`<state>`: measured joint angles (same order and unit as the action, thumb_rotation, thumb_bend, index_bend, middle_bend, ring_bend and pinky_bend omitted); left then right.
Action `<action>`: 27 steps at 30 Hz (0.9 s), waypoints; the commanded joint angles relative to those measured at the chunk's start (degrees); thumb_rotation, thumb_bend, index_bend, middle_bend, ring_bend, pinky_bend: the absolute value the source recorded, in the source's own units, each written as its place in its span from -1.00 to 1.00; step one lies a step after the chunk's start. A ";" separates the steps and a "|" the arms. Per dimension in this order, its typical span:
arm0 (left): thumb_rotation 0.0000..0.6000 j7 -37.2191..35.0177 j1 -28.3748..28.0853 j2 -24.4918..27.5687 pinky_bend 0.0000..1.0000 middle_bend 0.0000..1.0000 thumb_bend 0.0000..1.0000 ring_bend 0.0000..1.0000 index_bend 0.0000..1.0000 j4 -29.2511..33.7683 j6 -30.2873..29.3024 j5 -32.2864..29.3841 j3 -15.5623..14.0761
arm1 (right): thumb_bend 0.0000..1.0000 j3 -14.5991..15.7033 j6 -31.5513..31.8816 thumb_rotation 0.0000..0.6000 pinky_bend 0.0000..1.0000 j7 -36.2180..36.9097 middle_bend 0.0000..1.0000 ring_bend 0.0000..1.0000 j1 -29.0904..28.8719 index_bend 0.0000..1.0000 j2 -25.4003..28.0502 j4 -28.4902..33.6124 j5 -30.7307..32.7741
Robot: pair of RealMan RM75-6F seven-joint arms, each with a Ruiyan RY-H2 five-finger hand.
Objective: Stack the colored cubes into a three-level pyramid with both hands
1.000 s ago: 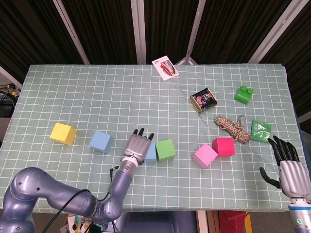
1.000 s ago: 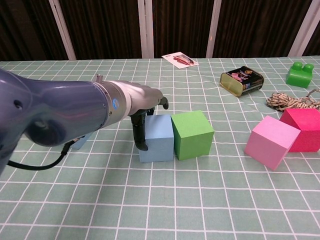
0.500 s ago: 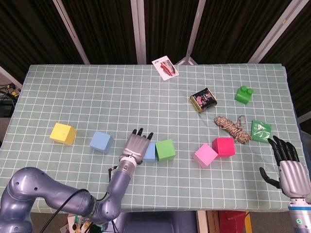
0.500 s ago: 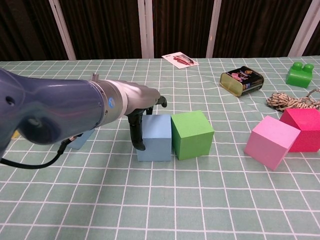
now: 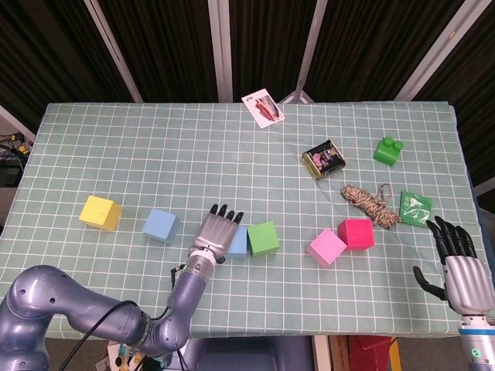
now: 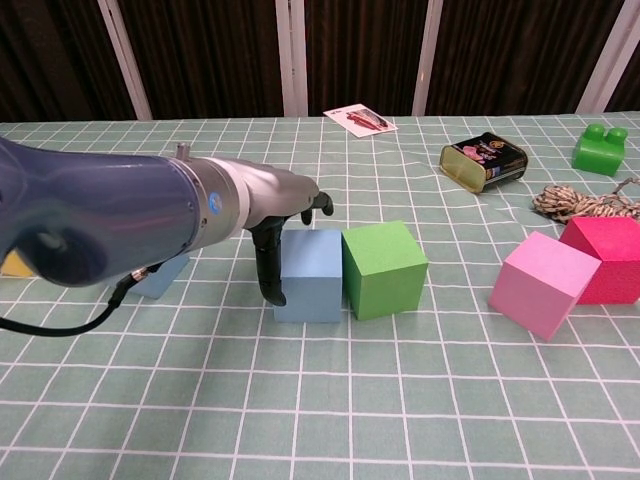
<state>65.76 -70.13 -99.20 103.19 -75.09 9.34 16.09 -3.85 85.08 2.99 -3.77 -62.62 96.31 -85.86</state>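
Nothing's stacked yet: only a light blue cube (image 6: 312, 274) and green cube (image 6: 384, 268) sit side by side at six o'clock, the left hand (image 5: 219, 233) beside the blue one, grip unclear. The right hand (image 5: 458, 267) waits released at four o'clock. Still loose: yellow cube (image 5: 100, 212), second blue cube (image 5: 161, 225), pink cube (image 5: 326, 246), red cube (image 5: 356, 233); rope (image 5: 368, 202) and tin (image 5: 322, 159) crowd two o'clock.

Left hand (image 6: 283, 215) eased slightly left along light-blue cube (image 6: 312, 274)
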 commanded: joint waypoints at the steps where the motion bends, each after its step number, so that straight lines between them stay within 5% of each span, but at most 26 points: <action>1: 1.00 -0.07 0.27 1.03 -1.00 -1.00 -0.79 -1.00 -1.00 1.27 -0.16 -0.39 0.17 | -0.31 -0.05 0.05 1.00 -1.00 0.10 -1.00 -1.00 0.02 -1.00 0.01 -0.05 0.06; 14: 1.00 -7.08 6.34 12.70 -1.00 -1.00 -0.83 -1.00 -1.00 14.67 -4.88 10.57 -1.49 | -0.31 0.11 0.10 1.00 -1.00 -0.45 -1.00 -1.00 0.10 -1.00 0.15 -0.26 -0.15; 19: 1.00 -12.22 12.58 21.11 -1.00 -1.00 -0.83 -1.00 -1.00 22.58 -7.80 19.72 -6.17 | -0.31 0.12 -0.12 1.00 -1.00 -0.74 -1.00 -1.00 0.05 -1.00 0.43 -0.17 -0.03; 27: 1.00 -24.83 27.51 34.17 -1.00 -1.00 -0.83 -1.00 -1.00 28.37 -12.26 43.88 -21.11 | -0.31 0.50 -0.77 1.00 -1.00 -2.67 -1.00 -1.00 -0.34 -1.00 1.04 1.12 -0.72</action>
<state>47.76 -50.09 -70.62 129.09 -84.64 42.80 2.37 -3.40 84.39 0.49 -4.04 -61.69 97.28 -86.47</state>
